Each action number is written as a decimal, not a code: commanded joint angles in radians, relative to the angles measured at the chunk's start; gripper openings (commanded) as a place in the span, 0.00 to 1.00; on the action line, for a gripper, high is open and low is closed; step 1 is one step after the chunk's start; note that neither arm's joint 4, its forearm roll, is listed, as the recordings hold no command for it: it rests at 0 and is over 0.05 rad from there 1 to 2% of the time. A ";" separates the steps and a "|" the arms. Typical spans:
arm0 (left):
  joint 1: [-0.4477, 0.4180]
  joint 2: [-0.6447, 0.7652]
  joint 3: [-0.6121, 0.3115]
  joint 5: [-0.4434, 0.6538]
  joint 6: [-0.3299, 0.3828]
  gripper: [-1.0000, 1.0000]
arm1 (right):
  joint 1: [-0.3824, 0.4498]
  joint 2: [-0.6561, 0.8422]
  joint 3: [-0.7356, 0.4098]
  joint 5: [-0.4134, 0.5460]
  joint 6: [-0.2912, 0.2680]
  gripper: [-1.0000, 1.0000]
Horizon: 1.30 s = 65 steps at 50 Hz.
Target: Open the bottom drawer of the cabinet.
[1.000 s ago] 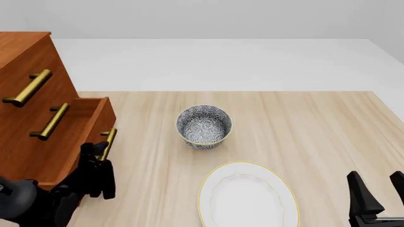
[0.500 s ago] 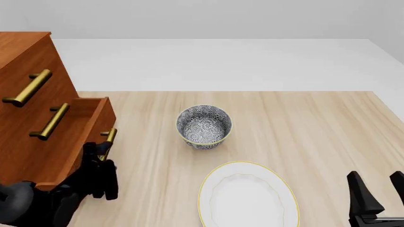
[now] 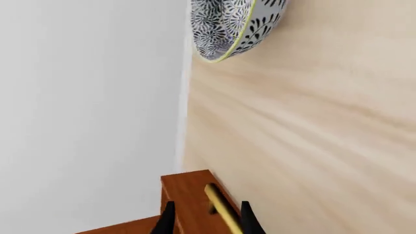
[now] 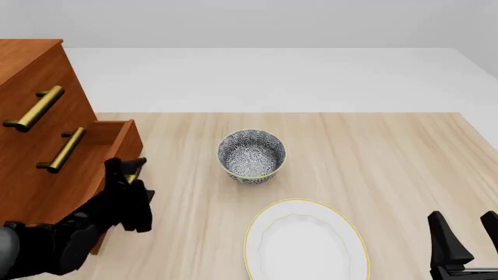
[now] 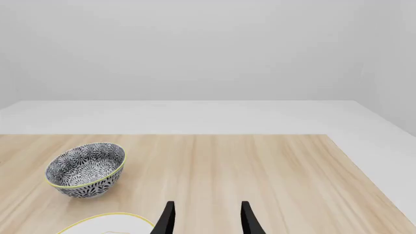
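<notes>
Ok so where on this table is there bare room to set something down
The widest bare stretch is the table's right side, beyond the bowl and plate, ahead of the right claw. A far strip behind the bowl is also bare. It is crowded at left, where the left claw sits at the bottom drawer.

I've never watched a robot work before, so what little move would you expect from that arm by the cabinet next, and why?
Probably a lift up and away from the handle. The left pincer straddles the brass handle of the bottom drawer, which already juts out of the cabinet.
</notes>
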State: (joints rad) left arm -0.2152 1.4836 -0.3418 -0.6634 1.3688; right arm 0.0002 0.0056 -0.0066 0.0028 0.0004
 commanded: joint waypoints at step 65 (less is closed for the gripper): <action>0.195 -0.298 -0.446 0.914 -1.201 1.00 | 0.000 0.000 0.000 0.000 0.000 1.00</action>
State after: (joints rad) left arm -0.0428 1.1839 -0.8473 0.2688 0.2249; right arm 0.0002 0.0057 -0.0066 0.0028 0.0004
